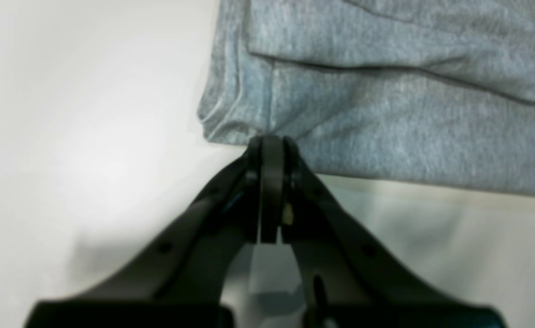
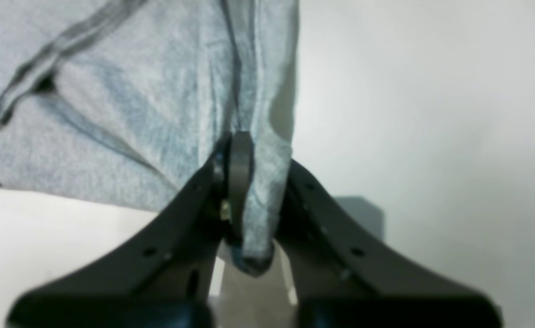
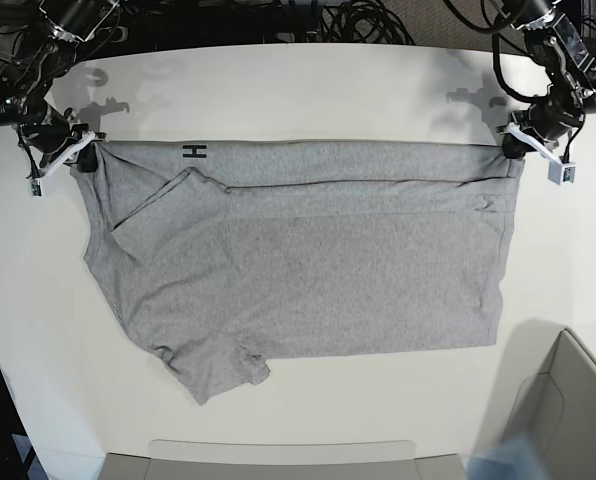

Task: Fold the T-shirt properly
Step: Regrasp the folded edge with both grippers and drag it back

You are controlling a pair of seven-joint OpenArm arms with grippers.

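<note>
The heather-grey T-shirt (image 3: 308, 260) lies spread on the white table, its far strip folded over toward me along the back edge. A black letter (image 3: 194, 151) shows on that folded strip. My left gripper (image 3: 515, 148) is at the shirt's far right corner; in the left wrist view it (image 1: 271, 142) is shut on the cloth edge (image 1: 386, 118). My right gripper (image 3: 83, 157) is at the far left corner; in the right wrist view it (image 2: 244, 146) is shut on a bunched fold of the shirt (image 2: 135, 100). A sleeve (image 3: 218, 370) sticks out at the front left.
The white table (image 3: 308, 90) runs past the shirt on all sides. Black cables (image 3: 368, 20) lie beyond its back edge. A grey box (image 3: 568, 400) stands at the front right, and a pale tray edge (image 3: 278, 458) runs along the front.
</note>
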